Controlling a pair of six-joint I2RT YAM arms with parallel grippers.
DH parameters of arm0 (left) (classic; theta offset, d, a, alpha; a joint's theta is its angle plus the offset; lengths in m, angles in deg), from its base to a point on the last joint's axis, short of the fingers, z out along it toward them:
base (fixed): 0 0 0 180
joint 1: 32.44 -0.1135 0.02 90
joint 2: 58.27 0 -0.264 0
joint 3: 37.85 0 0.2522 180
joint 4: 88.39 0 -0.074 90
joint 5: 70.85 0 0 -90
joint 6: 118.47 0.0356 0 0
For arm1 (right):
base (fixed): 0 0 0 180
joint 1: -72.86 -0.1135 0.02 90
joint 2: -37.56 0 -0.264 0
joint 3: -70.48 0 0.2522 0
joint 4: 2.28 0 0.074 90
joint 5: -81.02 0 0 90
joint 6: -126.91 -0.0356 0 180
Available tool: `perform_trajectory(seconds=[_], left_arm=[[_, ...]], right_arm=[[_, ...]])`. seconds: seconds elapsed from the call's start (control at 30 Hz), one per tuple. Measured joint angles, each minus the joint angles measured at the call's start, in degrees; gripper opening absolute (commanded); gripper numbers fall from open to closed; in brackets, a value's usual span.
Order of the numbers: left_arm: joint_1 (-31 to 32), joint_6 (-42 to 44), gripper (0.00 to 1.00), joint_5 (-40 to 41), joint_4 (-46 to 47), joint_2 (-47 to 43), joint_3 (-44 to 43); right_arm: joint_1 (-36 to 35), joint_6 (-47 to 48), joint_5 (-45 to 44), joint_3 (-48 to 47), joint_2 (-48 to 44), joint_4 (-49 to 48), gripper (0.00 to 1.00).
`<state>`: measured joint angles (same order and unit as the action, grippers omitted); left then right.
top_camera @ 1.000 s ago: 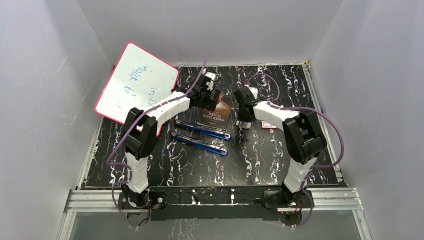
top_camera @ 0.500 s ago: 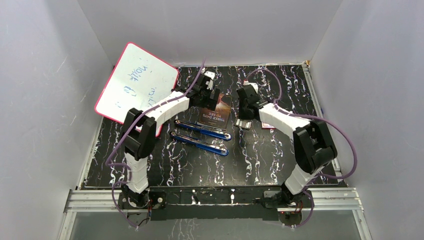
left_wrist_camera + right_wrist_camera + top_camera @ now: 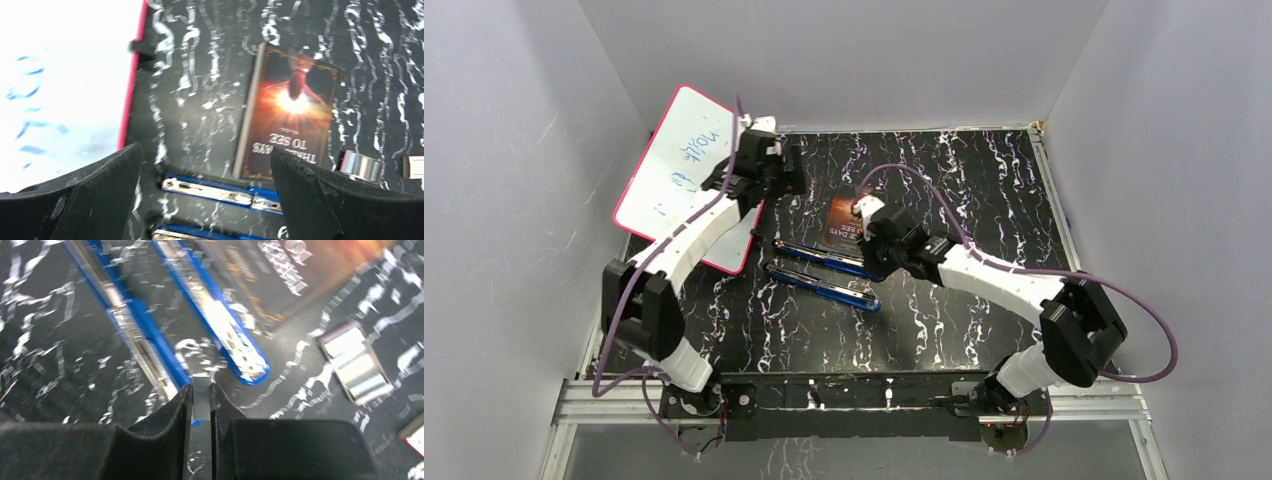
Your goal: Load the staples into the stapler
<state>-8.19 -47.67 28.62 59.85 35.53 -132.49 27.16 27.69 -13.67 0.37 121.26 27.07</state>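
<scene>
Progress: two blue staplers are laid open at the centre of the table point(image 3: 984, 190), side by side. One strip of staples point(image 3: 201, 402) is pinched between the pressed-in fingers of the right gripper point(image 3: 201, 390), just above the 3 o'clock ends of the staplers. Pick-up is judged done. Seating the strip in one stapler's channel and shutting it are judged left. Whether the channels already hold staples cannot be told, as the close view is blurred.

Left gripper point(image 3: 205, 155): spread wide, nothing held, raised at 10 o'clock over the whiteboard's edge.

Count:
- staplers, two
- staple strip, one seen
- book point(image 3: 292, 115), one, at 12 o'clock of the staplers, just beside them
- whiteboard point(image 3: 679, 170), one, at 10 o'clock
- silvery block point(image 3: 354, 364), one, at 4 o'clock of the book; its nature cannot be told
- small box point(image 3: 414, 166), one, at 3 o'clock of that block, partly cut off
</scene>
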Motion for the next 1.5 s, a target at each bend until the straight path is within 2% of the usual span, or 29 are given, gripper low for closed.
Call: perform_trajectory(seconds=[0.23,0.4,0.63,0.87,1.13,1.5], left_arm=[[-5.7,-1.2,0.98,0.6,-0.5,-9.0,8.5],[-7.8,-0.4,0.98,1.3,-0.4,-9.7,9.3],[-8.7,1.8,0.98,3.6,-0.4,-13.7,9.3],[-8.7,3.2,0.98,4.7,0.0,-20.2,9.1],[-8.7,4.0,0.98,4.7,0.0,-21.0,9.0],[-8.7,4.2,0.98,4.7,0.0,-21.0,9.1]], right_arm=[[-10.2,5.7,5.1,-0.3,1.2,-2.5,0.20],[-15.6,7.8,5.7,-4.3,9.6,-2.5,0.20],[-19.7,10.8,6.5,-13.6,21.0,-2.4,0.22],[-21.3,13.1,7.7,-18.3,27.0,-1.6,0.24],[-22.2,14.6,7.9,-21.8,30.8,-0.2,0.32],[-22.4,15.2,7.7,-23.0,31.4,0.9,0.54]])
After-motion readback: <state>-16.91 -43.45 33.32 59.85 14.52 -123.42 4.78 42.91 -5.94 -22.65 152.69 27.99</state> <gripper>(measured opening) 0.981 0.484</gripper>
